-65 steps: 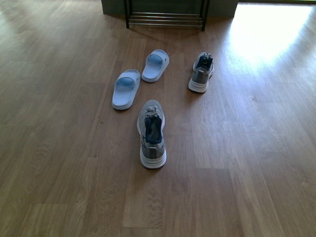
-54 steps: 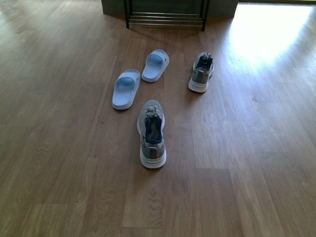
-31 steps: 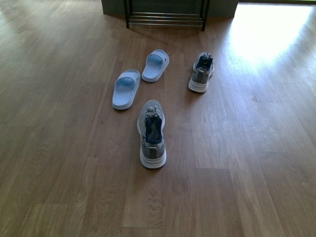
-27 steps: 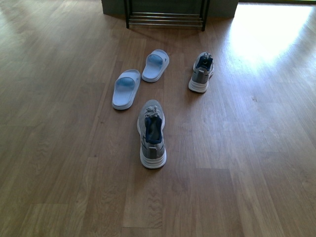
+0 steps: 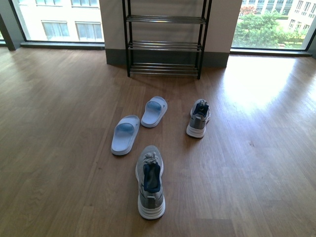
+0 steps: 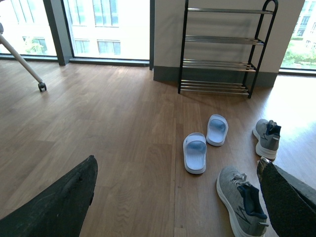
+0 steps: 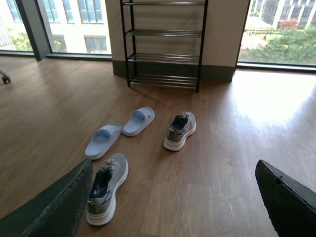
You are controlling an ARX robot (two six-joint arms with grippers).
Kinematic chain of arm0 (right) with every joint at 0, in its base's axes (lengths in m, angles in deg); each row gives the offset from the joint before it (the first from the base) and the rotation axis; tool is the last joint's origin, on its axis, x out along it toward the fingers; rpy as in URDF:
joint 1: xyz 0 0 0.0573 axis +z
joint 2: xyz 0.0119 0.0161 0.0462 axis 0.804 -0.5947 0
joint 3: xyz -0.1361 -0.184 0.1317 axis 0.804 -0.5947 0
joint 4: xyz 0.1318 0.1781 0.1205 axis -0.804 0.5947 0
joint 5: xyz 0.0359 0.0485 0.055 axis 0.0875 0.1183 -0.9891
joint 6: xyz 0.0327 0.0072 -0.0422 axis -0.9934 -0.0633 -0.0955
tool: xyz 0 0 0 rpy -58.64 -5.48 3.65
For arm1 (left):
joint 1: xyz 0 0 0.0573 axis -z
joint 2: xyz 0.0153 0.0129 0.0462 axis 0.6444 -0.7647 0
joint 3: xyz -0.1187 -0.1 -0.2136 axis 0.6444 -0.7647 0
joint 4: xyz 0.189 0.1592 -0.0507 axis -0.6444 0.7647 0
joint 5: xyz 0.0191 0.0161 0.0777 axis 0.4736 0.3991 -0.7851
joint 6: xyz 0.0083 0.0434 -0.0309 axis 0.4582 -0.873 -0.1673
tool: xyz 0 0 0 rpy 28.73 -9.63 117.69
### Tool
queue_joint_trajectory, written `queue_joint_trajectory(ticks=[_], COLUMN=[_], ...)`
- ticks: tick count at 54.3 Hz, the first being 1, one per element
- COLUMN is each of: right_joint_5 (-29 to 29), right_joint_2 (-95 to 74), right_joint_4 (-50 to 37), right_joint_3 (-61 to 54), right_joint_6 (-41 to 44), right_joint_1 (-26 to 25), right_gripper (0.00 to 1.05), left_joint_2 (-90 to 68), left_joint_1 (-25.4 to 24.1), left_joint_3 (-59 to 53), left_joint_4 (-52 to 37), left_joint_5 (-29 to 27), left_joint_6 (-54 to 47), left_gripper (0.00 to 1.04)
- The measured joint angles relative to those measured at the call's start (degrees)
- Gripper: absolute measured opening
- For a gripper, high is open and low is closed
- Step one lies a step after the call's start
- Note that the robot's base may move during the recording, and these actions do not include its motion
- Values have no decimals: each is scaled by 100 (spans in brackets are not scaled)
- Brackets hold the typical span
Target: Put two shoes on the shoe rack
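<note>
Your left hand (image 6: 177,165) and right hand (image 7: 173,164) both gape wide, empty. No grasp has begun: the near grey knit white-soled sneaker (image 5: 150,181) and the far one (image 5: 198,118) stand on the wooden floor (image 5: 256,163), well short of the black metal silver-rodded shoe rack (image 5: 165,39). Next, probably, lower onto the near sneaker, skirting the pale-blue slide sandals (image 5: 126,134).

1. Far ahead of us, the shoe rack (image 5: 164,44) stands on the floor (image 5: 59,148), backed by a wall section (image 5: 222,24) between windows (image 5: 59,19).
2. Closest to us lies the near sneaker (image 5: 150,181), roughly central, with its heel toward us.
3. The far sneaker (image 5: 198,118) sits farther off to the right, well apart from it and short of the rack.
4. We find the near slide (image 5: 125,134) left of and beyond the near sneaker.
5. The far slide (image 5: 154,111) lies just right of and beyond the near slide, and left of the far sneaker.
</note>
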State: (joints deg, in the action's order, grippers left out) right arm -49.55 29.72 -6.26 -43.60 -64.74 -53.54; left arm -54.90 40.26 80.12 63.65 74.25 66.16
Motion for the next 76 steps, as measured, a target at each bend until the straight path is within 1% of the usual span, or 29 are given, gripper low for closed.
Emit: queue_joint_trajectory(ticks=[76], right_joint_5=[0], right_joint_2=[0], right_joint_4=[0], right_joint_3=[0], right_joint_6=[0], right_joint_1=[0], right_gripper=[96], left_joint_2=[0], left_joint_1=[0], left_joint_3=[0], left_joint_4=[0], left_joint_5=[0], left_joint_6=[0], left_gripper=[95])
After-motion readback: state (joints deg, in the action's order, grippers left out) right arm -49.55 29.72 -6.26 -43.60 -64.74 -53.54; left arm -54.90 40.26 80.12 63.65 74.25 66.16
